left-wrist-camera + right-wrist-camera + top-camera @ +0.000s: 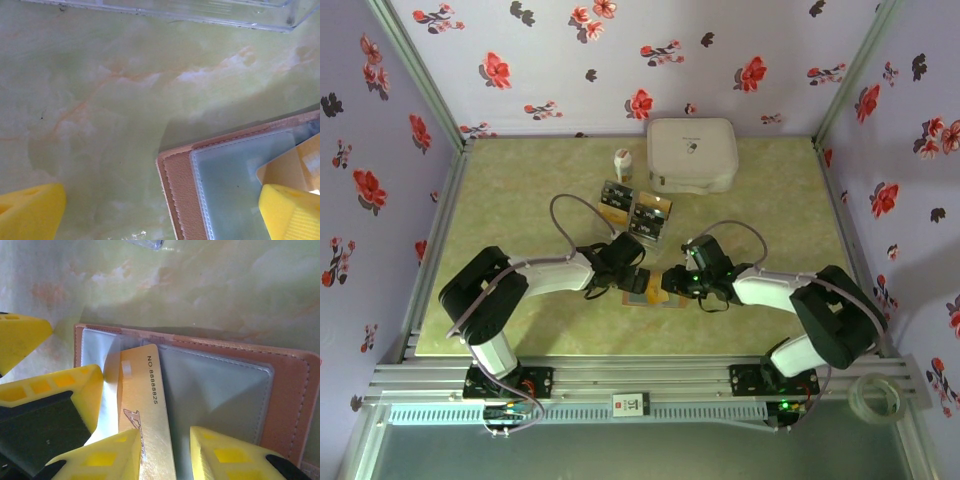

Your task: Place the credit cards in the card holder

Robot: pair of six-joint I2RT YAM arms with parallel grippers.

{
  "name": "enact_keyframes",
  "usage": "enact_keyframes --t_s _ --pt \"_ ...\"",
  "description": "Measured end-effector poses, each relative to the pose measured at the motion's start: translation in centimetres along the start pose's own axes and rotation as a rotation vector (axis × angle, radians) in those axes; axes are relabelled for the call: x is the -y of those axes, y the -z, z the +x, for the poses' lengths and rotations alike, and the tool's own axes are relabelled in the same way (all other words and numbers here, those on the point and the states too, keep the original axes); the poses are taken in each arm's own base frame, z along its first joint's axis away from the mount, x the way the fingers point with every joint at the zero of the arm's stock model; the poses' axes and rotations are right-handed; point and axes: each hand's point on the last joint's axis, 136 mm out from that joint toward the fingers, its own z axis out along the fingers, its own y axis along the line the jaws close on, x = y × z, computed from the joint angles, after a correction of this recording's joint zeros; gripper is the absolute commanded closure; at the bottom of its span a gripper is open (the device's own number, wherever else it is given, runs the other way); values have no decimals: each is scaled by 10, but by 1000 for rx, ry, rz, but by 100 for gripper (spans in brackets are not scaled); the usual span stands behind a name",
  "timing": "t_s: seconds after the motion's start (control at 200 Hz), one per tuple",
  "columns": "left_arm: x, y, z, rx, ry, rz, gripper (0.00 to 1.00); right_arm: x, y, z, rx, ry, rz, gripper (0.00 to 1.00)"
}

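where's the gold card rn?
Right wrist view: gold card lies on the open card holder's clear pocket, between the fingers of the right gripper.

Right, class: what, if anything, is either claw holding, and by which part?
The right claw brackets the near end of the gold card, but whether it grips firmly cannot be told. The left claw is open, holding nothing.

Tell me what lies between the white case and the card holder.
In the top view, several credit cards in a clear plastic stand lie between the white case and the card holder.
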Motion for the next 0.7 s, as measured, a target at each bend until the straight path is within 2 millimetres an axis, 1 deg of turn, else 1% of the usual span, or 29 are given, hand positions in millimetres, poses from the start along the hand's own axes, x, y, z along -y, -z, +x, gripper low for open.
enact_keyframes --t_s 0.19,0.295,0.42,0.58,0.7 --pt "0 -1 -1 7 4 1 0 -3 -3 0 -7 -2 -23 70" --pt "0 -1 -1 8 4 2 0 -5 -4 0 -12 0 -32 72" --pt "0 -1 0 13 2 0 0 -5 -5 1 -15 -1 -38 77" --pt "0 -1 0 19 2 -2 0 -5 -5 0 -16 -3 -39 89" --pt "0 0 0 21 3 0 0 -6 -3 -3 -10 -19 -49 100"
